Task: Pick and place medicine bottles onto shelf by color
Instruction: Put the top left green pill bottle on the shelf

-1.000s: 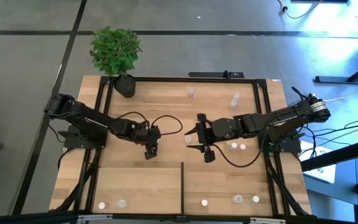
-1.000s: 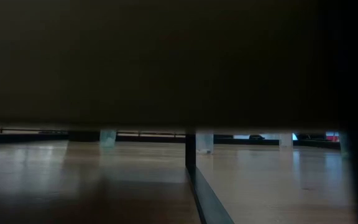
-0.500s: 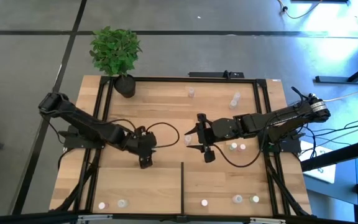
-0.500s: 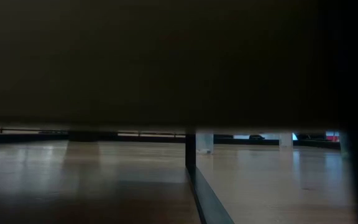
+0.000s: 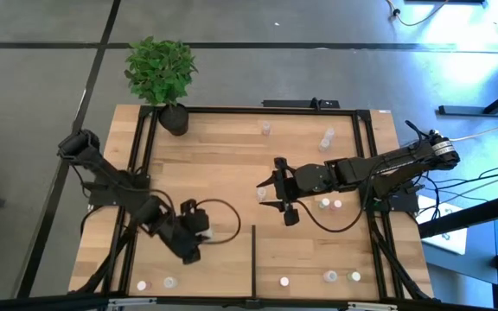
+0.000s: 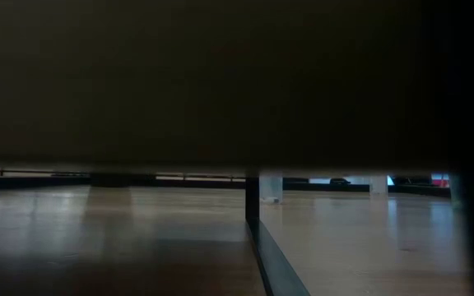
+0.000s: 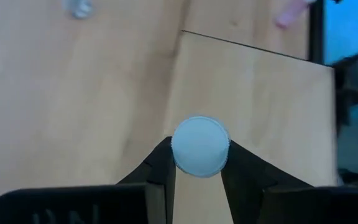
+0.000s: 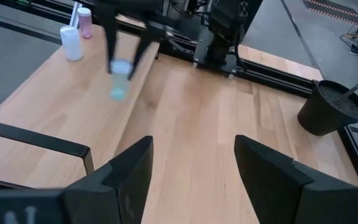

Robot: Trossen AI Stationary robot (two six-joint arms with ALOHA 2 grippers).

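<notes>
A black plant pot (image 5: 175, 119) sits at the upper left corner of the table (image 5: 232, 164), holding a bushy green plant (image 5: 159, 69). The shelf (image 5: 318, 259) runs along the lower edge of the high view, split by a short black divider bar (image 5: 254, 255): two small bottles (image 5: 156, 283) stand in the compartment left of it, three (image 5: 330, 276) in the one to its right. More medicine bottles stand loose on the table at upper right (image 5: 327, 138) and centre right (image 5: 330, 205). The left gripper (image 5: 188, 252) hangs over the lower left of the table, just left of the divider, its jaws pinched on a round, white-capped bottle (image 7: 199, 146). The right gripper (image 5: 273, 186) waits at mid-table, jaws spread wide and holding nothing.
</notes>
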